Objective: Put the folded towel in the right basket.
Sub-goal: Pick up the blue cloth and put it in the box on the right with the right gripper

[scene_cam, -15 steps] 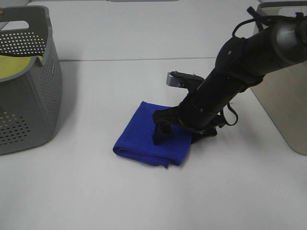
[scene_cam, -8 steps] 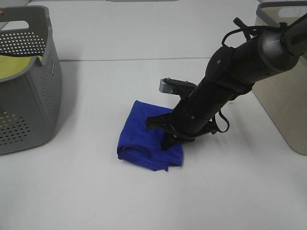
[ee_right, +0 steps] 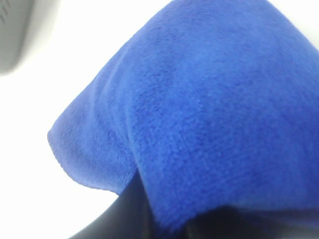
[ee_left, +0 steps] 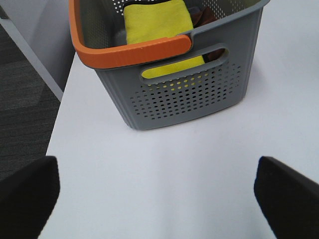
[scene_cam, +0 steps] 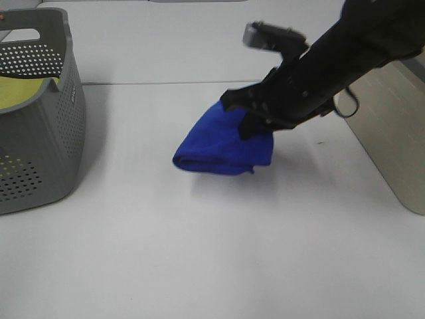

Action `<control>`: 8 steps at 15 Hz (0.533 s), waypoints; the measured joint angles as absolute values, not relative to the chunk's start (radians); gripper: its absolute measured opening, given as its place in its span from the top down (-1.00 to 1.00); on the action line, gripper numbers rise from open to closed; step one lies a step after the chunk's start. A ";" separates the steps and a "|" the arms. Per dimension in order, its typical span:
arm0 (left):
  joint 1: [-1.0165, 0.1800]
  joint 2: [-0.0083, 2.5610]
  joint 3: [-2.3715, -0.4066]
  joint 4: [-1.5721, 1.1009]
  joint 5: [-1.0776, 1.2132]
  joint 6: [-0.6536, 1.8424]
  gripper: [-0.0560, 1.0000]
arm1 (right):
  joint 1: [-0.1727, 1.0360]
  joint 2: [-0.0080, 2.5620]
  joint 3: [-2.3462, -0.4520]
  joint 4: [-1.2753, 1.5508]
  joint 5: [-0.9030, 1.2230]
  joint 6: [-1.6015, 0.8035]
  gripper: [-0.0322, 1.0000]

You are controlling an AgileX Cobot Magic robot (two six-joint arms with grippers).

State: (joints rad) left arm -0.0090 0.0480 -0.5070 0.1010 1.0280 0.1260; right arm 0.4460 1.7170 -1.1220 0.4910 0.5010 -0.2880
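Clearly the right gripper (scene_cam: 251, 121) is clamped on the folded blue terry towel (scene_cam: 219, 143), which hangs above the white table (scene_cam: 199, 252), near the smooth pale right basket (scene_cam: 392, 133); the left gripper (ee_left: 157, 194) gapes wide, empty, facing a perforated grey plastic basket (ee_left: 184, 94).

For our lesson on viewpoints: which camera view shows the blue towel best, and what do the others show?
The exterior high view: it shows the whole folded blue towel pinched by the right hand. The right wrist view shows only a blurred close-up of it; the left wrist view shows none, just the gray basket.
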 joint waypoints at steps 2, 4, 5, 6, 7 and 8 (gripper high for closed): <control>-0.009 0.048 -0.507 0.101 1.028 0.126 -0.98 | 0.357 1.633 -1.122 0.491 0.514 -0.288 0.77; -0.009 0.048 -0.507 0.101 1.028 0.126 -0.98 | 0.168 1.521 -1.122 0.490 0.522 -0.288 0.77; -0.009 0.048 -0.507 0.101 1.028 0.126 -0.98 | 0.075 1.495 -1.122 0.494 0.522 -0.288 0.77; -0.009 0.048 -0.507 0.101 1.028 0.126 -0.98 | -0.009 1.479 -1.122 0.503 0.522 -0.285 0.77; -0.009 0.048 -0.507 0.101 1.028 0.126 -0.98 | -0.090 1.475 -1.122 0.520 0.522 -0.277 0.77; -0.009 0.048 -0.507 0.101 1.028 0.126 -0.98 | -0.170 1.476 -1.122 0.528 0.522 -0.272 0.77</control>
State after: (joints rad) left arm -0.0090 0.0480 -0.5070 0.1010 1.0280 0.1260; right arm -0.1700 1.4760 -1.1220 0.5280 0.5220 -0.2720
